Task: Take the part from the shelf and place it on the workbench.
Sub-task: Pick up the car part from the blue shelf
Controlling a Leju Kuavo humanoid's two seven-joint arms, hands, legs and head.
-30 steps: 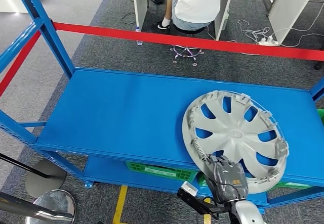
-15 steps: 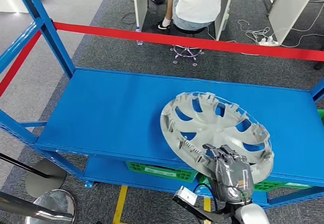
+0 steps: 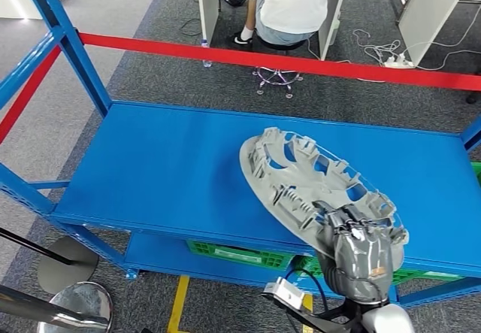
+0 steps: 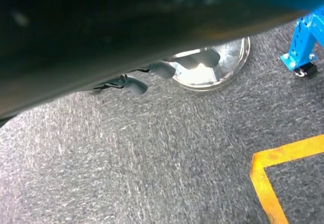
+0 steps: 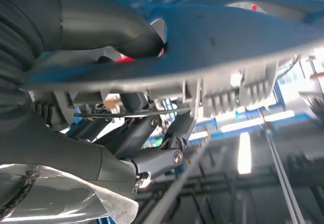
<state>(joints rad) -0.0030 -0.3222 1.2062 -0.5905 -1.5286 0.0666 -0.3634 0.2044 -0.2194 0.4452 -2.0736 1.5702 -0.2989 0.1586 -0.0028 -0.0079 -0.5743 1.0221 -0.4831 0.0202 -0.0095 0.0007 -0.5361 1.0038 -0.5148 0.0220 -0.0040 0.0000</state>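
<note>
right hand (image 3: 360, 254) grips the near rim of the wheel cover (image 3: 309, 183), tilted up off the blue shelf (image 3: 158, 168) — lift it level, clear the shelf edge slowly; left hand's state can't be told.

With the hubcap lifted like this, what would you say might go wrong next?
1. The right hand grips the hubcap only at its near rim, so the tilted part may slip or swing.
2. Its far edge sits low over the blue shelf and could catch there as it comes away.
</note>
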